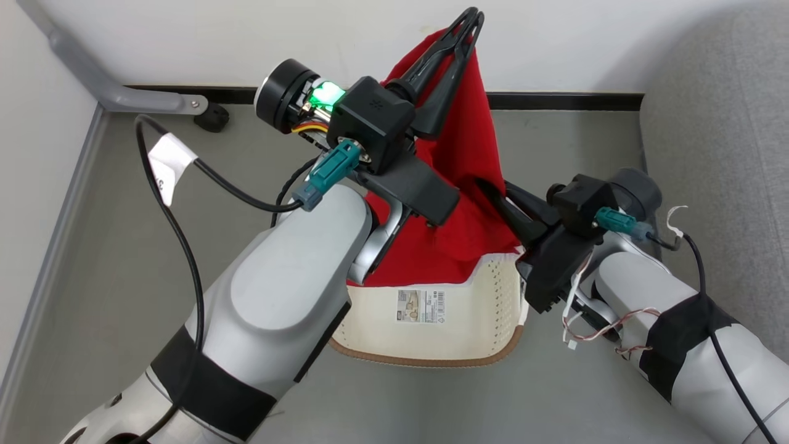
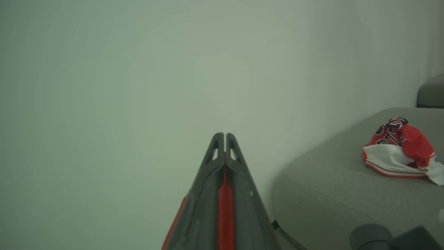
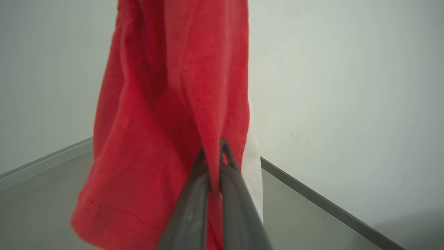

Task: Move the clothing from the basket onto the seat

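Holding shorts above basket: left gripper high, right gripper lower, both clenched on them.

Left forearm and right forearm are cased in silver-grey shells, each wrapped by a black band. Black wrist housings are fitted with teal connectors and black cables. A white tag is fixed to the left cable. Long, dark, slotted fingers are noted.

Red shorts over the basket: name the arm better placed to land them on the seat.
Probably right. The right tool pinches a lower fold of the shorts, nearer the seat; the left tool holds their top, farther away.
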### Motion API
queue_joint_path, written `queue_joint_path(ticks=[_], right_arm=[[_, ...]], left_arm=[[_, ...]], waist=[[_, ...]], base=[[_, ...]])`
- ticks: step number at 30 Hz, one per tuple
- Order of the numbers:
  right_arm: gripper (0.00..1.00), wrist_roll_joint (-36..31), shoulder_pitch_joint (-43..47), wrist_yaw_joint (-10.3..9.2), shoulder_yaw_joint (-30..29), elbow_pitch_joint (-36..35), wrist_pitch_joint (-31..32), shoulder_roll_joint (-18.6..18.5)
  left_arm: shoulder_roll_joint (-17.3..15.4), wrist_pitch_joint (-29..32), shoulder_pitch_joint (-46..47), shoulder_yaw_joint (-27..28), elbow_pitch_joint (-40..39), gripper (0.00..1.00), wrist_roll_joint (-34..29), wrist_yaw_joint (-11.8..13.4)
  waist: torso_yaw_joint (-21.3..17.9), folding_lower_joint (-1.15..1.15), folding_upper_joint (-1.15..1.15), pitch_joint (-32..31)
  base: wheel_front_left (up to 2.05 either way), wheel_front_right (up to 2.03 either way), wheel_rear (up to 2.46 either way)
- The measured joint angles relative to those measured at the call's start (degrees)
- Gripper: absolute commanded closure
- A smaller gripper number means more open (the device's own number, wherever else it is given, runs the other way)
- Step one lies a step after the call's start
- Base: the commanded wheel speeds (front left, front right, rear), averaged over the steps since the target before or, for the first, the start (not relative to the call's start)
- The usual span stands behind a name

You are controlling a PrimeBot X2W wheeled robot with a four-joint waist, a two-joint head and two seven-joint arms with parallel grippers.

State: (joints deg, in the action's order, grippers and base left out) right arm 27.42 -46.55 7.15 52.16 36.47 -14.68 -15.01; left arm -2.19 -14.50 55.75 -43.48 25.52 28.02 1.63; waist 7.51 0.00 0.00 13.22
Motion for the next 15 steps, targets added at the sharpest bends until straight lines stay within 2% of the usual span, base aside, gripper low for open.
queue_joint_path(ticks=[2, 3, 4, 6, 15], right_arm=[[1.0, 1.1, 0.0, 0.0, -0.3, -0.2, 0.0, -0.1], [1.0, 1.5, 0.0, 0.0, -0.5, -0.5, 0.0, -0.2], [1.0, 1.9, 0.0, 0.0, -0.8, -0.8, 0.0, -0.3], [1.0, 2.5, 0.0, 0.0, -1.3, -1.4, 0.0, -0.5], [1.0, 5.0, 0.0, 0.0, -3.3, -4.7, 0.0, -1.5]], left_arm=[[0.0, 0.0, -0.3, 0.1, 0.3, 1.0, 0.0, 0.3], [0.0, 0.0, -0.6, 0.3, 0.6, 0.85, 0.1, 0.4], [0.0, 0.0, -1.0, 0.4, 1.0, 0.59, 0.1, 0.4], [-0.1, 0.0, -1.7, 0.7, 1.8, 0.0, 0.2, 0.3], [-1.6, -0.1, -7.3, 2.0, 4.1, 0.0, 0.9, 0.3]], waist=[[-0.5, 0.0, 0.0, -0.1], [-0.7, 0.0, 0.0, -0.2], [-0.9, 0.0, 0.0, -0.3], [-1.4, 0.0, 0.0, -0.4], [-3.5, -0.01, 0.0, -1.3]], base=[[0.0, 0.0, 0.0], [0.0, 0.0, 0.0], [0.0, 0.0, 0.0], [0.0, 0.0, 0.0], [0.0, 0.0, 0.0]])
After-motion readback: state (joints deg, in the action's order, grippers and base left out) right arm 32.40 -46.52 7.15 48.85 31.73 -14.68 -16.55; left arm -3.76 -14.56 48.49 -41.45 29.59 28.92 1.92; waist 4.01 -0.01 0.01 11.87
